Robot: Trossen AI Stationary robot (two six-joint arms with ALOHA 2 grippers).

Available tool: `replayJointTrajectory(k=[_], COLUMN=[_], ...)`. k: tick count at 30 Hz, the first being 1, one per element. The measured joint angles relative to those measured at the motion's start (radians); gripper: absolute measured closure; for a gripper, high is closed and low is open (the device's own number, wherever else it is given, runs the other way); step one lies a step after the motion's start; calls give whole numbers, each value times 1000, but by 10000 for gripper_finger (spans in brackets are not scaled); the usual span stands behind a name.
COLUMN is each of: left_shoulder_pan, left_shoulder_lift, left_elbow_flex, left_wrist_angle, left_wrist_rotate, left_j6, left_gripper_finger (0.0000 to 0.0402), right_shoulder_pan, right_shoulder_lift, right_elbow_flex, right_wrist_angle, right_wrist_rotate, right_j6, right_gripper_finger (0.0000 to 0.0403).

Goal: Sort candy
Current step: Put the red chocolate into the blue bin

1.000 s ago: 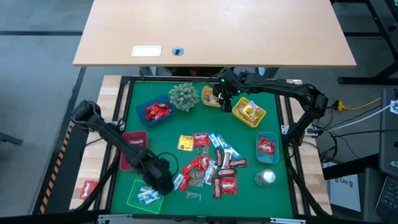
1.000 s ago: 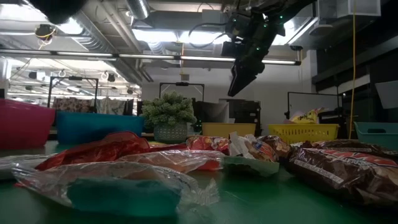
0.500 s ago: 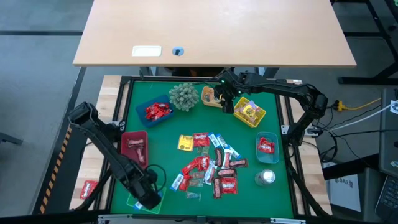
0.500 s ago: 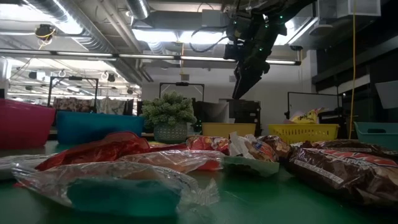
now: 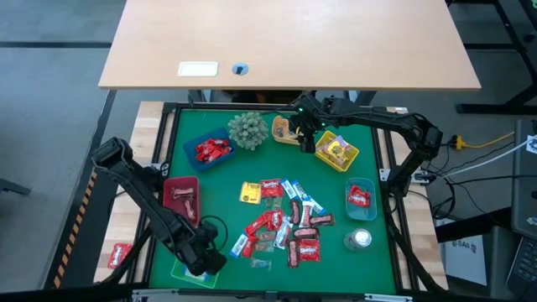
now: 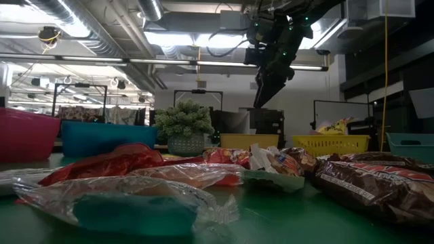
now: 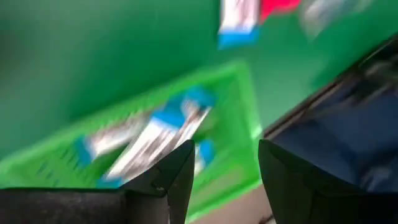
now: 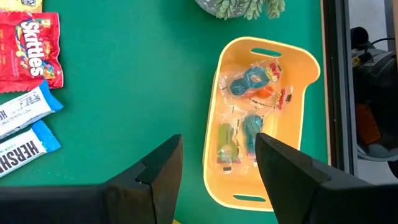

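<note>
With its fingers spread empty over the green tray (image 5: 186, 270) at seven o'clock, the left claw (image 5: 204, 262) should lift straight clear, then swing toward the candy (image 5: 285, 222) heaped mid-desk; the right claw (image 5: 306, 134), open, waits at twelve.

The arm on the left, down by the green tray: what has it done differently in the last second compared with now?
The left gripper shifted slightly over the green tray, where its fingers stand open with nothing between them; blue-white candy lies in the tray beneath. The right gripper shifted only slightly above the yellow tray, open and empty. The candy pile and other trays look unchanged.
</note>
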Motion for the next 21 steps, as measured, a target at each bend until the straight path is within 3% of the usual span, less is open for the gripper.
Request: replayJointTrajectory(k=[7, 13, 16, 21], left_shoulder_pan=[47, 121, 158, 198], left_shoulder_lift=[0, 5, 17, 31], left_elbow_flex=[0, 0, 0, 1], left_wrist_angle=[74, 187, 264, 274], left_wrist_rotate=[-310, -446, -446, -240], left_j6=[21, 211, 346, 431], left_gripper_finger=[238, 239, 240, 241], right_shoulder_pan=[0, 0, 0, 0], right_shoulder_lift=[0, 0, 0, 0], right_elbow_flex=[0, 0, 0, 0], right_wrist_angle=[-16, -16, -18, -19], right_wrist_rotate=[0, 0, 0, 0], right_j6=[0, 0, 0, 0], right_gripper_finger=[203, 203, 203, 203])
